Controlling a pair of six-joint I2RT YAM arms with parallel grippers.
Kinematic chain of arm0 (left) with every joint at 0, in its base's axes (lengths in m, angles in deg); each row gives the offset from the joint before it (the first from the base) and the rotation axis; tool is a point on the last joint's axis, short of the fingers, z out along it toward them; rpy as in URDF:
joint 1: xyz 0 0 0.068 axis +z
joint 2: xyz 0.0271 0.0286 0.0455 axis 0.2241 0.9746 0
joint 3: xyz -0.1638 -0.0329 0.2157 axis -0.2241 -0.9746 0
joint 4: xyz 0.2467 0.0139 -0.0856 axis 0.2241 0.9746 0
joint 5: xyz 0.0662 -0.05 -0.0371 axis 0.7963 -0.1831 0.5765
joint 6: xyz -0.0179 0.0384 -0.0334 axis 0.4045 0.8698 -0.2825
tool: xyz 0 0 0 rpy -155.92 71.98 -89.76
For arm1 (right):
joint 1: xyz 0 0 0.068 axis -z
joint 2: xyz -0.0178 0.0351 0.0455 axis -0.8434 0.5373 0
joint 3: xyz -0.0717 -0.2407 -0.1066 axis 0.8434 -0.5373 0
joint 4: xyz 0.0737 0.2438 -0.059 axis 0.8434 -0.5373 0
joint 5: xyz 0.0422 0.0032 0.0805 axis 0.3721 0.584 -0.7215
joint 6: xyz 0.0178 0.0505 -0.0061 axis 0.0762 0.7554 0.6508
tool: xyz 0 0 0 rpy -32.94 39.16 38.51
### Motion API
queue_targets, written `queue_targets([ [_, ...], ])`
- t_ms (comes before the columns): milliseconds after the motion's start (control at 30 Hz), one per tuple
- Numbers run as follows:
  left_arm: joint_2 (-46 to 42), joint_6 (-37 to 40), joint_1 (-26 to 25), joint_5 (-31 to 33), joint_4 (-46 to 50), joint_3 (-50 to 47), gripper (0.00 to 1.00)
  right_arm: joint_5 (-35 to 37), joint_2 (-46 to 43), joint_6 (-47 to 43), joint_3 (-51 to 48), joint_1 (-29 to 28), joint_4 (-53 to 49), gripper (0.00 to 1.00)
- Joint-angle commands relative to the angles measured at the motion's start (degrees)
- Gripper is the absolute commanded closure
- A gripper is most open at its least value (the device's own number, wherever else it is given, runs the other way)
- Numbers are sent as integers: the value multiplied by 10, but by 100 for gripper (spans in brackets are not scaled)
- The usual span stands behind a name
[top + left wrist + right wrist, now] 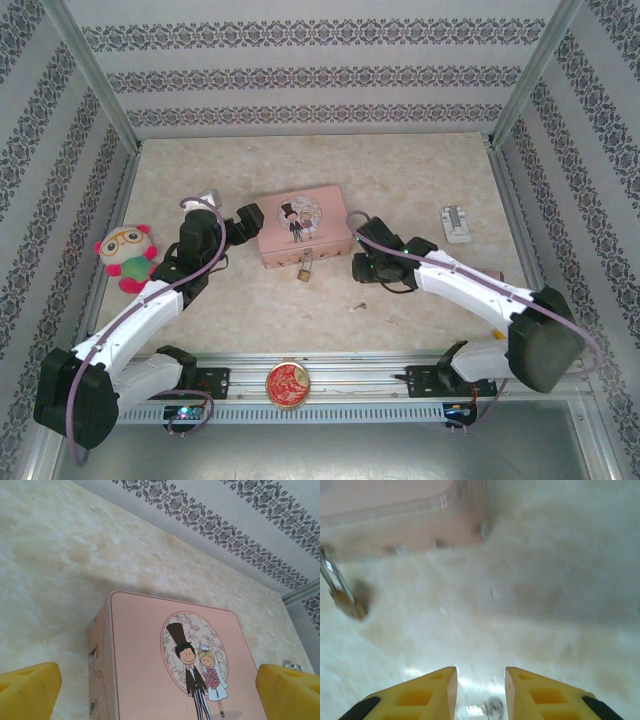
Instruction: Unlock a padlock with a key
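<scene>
The tiny brass padlock (303, 269) hangs by its thin silvery shackle from the front of a pink tin box (300, 228). In the right wrist view the padlock (346, 602) is at the far left, below the box's front wall (405, 530). A small metal piece that looks like the key (357, 307) lies on the table in front of the box. My right gripper (358, 268) (480, 671) sits low over the table, right of the padlock, open by a narrow gap with nothing held. My left gripper (252, 222) (157, 672) stands wide open at the box's left end, over its lid (145, 670).
A plush toy (127, 256) sits at the left wall. A small white object (456, 222) lies at the back right. A round red-gold disc (287, 384) rests on the front rail. Patterned walls close in three sides.
</scene>
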Motion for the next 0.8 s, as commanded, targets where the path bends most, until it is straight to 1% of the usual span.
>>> queue_targets([
  [0, -21, 23, 2, 32, 22, -16, 1, 35, -33, 21, -31, -24, -99, 70],
  [133, -26, 23, 1, 37, 7, -21, 1, 35, -40, 43, -56, -44, -93, 72],
  [367, -12, 16, 2, 31, 3, -13, 1, 49, 36, 48, -20, -96, -97, 73],
  [567, -7, 7, 1, 32, -12, -21, 1, 53, 99, 41, 6, -101, -101, 74],
  [767, -5, 6, 1, 34, -10, -24, 1, 44, 120, 36, 16, -102, -86, 73],
])
